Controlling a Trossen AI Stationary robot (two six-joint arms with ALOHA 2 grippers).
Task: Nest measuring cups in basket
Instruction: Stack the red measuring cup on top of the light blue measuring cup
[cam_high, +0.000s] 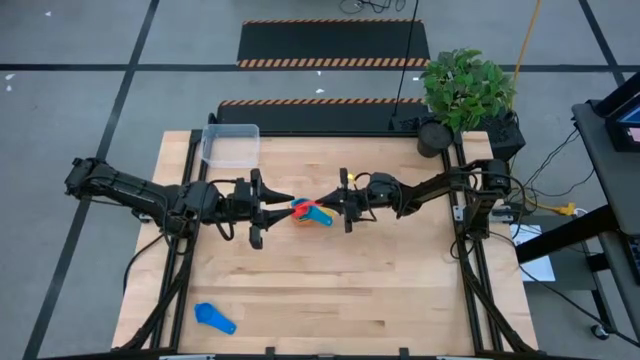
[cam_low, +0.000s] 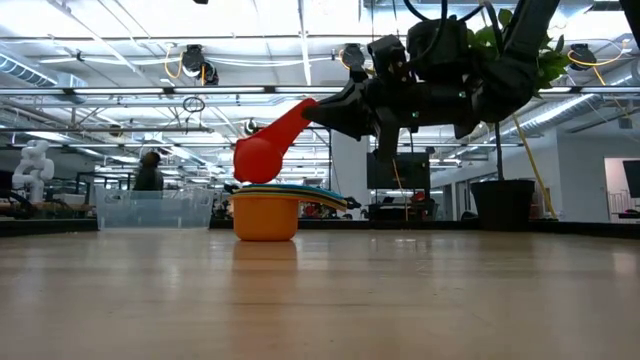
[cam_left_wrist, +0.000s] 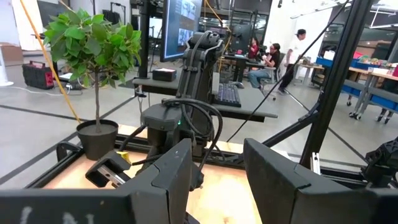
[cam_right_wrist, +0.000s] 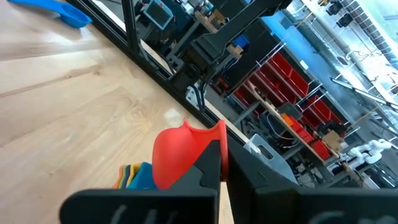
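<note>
step: adding red plastic measuring cup (cam_low: 264, 152) to nested stack (cam_low: 266, 212) | right gripper (cam_low: 325, 110) clamps its handle just above stack (left gripper (cam_high: 262, 207) half-open, empty, beside stack) | next: lower, release

We are seeing nested measuring cups (cam_high: 318, 215) sitting mid-table between both grippers, basket (cam_high: 230, 144) lying behind-left, a lone cup (cam_high: 214, 318) lying front-left.

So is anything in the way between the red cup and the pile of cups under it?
No. The right gripper holds the red cup tilted just above the stack; nothing visible sits between them.
</note>
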